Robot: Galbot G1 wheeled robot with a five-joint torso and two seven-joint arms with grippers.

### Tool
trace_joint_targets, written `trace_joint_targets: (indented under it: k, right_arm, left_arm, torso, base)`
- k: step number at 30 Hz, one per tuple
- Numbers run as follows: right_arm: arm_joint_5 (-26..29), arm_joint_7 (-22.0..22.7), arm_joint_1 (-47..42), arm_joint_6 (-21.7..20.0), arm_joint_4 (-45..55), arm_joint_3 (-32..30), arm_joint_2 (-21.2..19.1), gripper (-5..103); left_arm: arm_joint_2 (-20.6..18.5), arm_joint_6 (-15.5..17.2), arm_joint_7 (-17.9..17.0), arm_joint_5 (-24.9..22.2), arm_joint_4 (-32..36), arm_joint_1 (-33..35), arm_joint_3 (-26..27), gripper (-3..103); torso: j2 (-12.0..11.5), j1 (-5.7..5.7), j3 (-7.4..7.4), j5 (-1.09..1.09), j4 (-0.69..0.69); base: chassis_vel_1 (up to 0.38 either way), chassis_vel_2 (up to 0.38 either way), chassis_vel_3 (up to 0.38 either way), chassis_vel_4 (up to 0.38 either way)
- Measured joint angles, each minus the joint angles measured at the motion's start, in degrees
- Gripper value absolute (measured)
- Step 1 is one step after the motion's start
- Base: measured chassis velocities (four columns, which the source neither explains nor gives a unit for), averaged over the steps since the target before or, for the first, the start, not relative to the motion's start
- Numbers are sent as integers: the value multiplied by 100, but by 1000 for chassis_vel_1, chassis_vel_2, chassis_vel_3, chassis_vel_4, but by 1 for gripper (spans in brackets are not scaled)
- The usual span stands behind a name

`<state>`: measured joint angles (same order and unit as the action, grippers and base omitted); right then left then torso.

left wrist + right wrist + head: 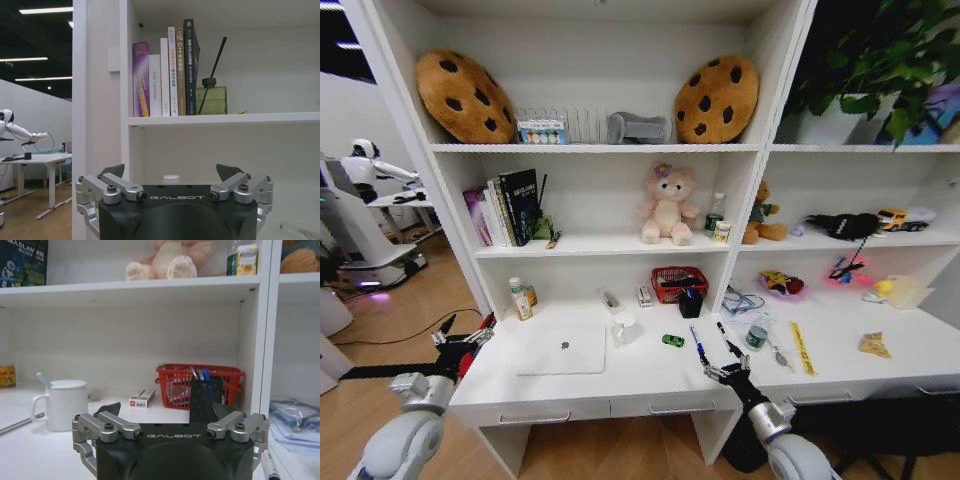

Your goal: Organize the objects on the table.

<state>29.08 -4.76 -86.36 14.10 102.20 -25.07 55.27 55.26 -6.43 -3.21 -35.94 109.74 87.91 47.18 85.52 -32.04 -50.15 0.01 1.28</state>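
White and smooth, the table (650, 385) is seen below the shelf unit, with slim silver drawer handles along its front edge. A closed silver laptop (562, 351) is laid flat on the left part of the top, and a white mug (624, 328) is stood just beside its right rear corner. A tiny green toy car (673, 340) is placed to the right of the mug, near a blue pen (697, 343) and a black marker (727, 339), which are laid side by side and apart. A small greenish tin (756, 337) is set further right. The left gripper (461, 336) is held off the table's left end, well above the top, its fingers spread and nothing between them. The right gripper (727, 374) is held over the front edge, just before the pens, its fingers likewise spread and empty. A red basket (197, 385) is seen at the back beyond the right gripper, with a dark pen holder (205, 396) in front of it.
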Motion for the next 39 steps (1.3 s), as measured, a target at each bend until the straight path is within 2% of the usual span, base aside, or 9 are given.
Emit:
trace_joint_targets:
  k: [5,13,31,39]
  right_arm:
    - [-10,-168,314,-108,-324,390,-23,100]
    - [40,-185,897,-293,-842,985,-17,100]
    - [370,115,1823,-945,-1078,1596,-3,100]
    - [380,232,2042,-1072,-1239,1714,58,100]
  left_arm:
    - [-2,2,0,2,0,-2,-3,100]
    - [-5,4,0,6,0,-3,-5,100]
    - [-5,5,1,7,0,-4,-7,100]
    - [-5,5,1,7,-1,-3,-7,100]
  torso:
    - [0,0,0,-1,0]
    - [0,0,0,0,0]
    - [1,0,0,-1,0]
    - [1,0,0,-1,0]
  base:
    - [0,0,0,0]
    - [0,0,0,0]
    - [0,0,0,0]
    - [0,0,0,0]
